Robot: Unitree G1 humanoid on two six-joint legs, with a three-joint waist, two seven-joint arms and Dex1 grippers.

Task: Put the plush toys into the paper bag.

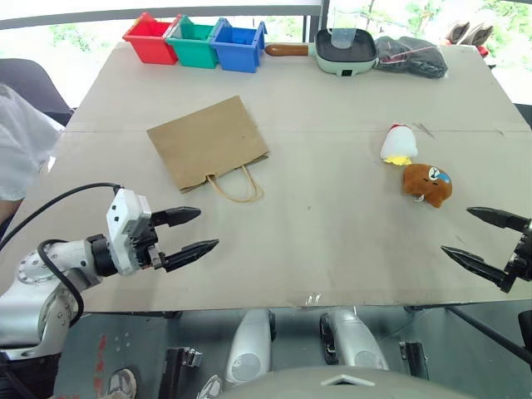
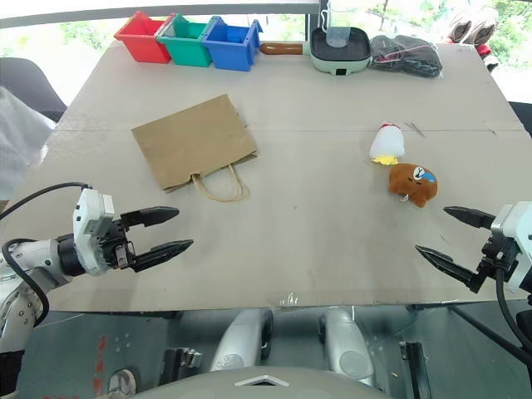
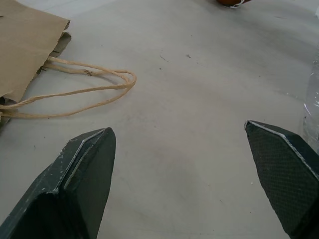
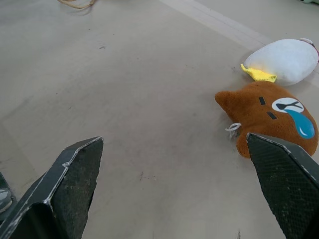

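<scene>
A brown paper bag [image 1: 208, 141] lies flat on the left half of the table, its twisted handles [image 1: 237, 184] pointing toward me. To the right lie the two plush toys side by side: a white chicken [image 1: 399, 143] and, just nearer me, a brown bear [image 1: 427, 183]. My left gripper [image 1: 193, 232] hovers open near the front edge, short of the bag's handles, with nothing between its fingers. My right gripper [image 1: 485, 237] stands open at the front right, a little short of the bear [image 4: 274, 117], also with nothing in it.
Red [image 1: 151, 37], green [image 1: 190, 41] and blue [image 1: 237, 45] bins line the far edge. Beside them sit a green pan with a wooden handle [image 1: 344, 48] and a dark bundle [image 1: 409, 56]. A white cloth [image 1: 21, 141] shows at the left.
</scene>
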